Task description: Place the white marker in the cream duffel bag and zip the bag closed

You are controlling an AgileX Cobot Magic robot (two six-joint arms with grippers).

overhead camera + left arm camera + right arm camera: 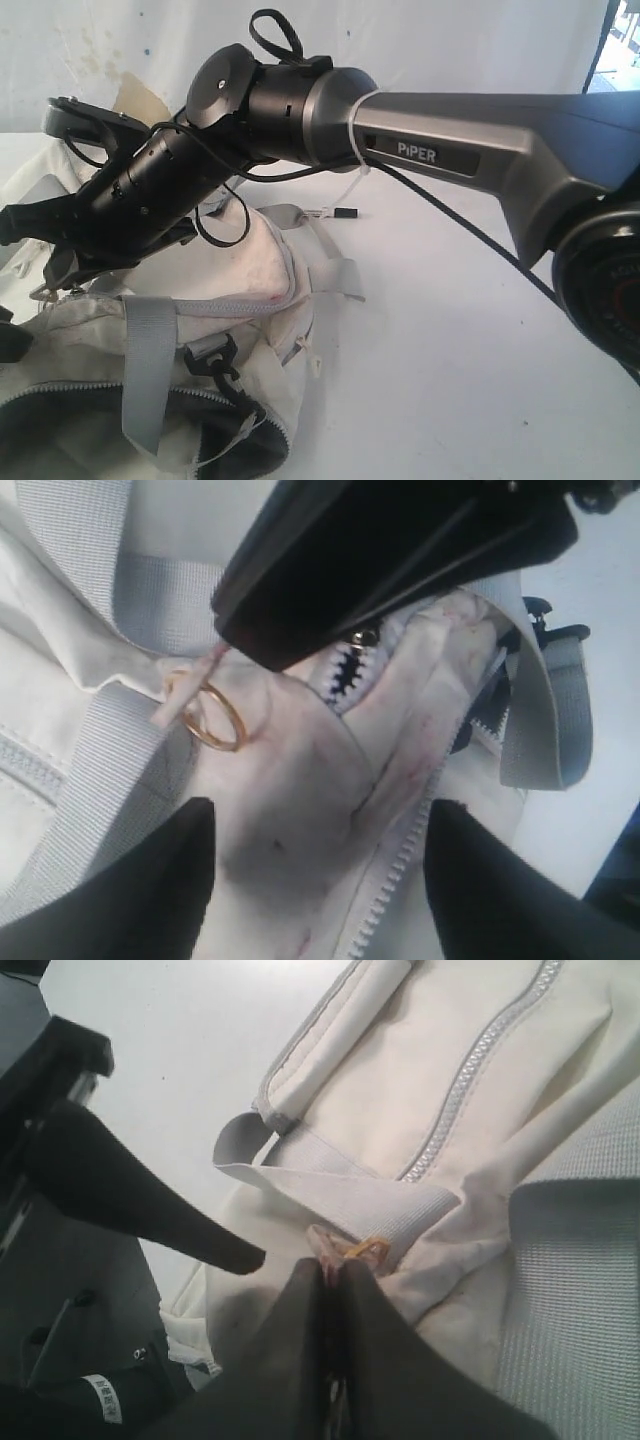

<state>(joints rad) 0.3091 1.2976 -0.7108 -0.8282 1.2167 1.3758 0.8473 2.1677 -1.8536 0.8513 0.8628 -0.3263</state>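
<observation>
The cream duffel bag (pixel 250 265) lies at the left of the white table, its dark-lined mouth (pixel 90 430) partly unzipped. The white marker (pixel 335 212) rests on the table just behind the bag, held by nothing. My right arm reaches across over the bag. My right gripper (pixel 333 1268) is shut on a cream pull tab with a gold ring (pixel 368 1249), which also shows in the left wrist view as the gold ring (pixel 212 715). Just above the bag's fabric beside its zipper teeth (pixel 400 865), my left gripper (pixel 322 810) stands open with nothing in it.
Grey webbing straps (pixel 148 365) cross the bag, and a black clip (pixel 212 355) sits by the zipper. The right arm's long grey link (pixel 470 150) and its cable span the scene. Bare table (pixel 450 340) lies to the right of the bag.
</observation>
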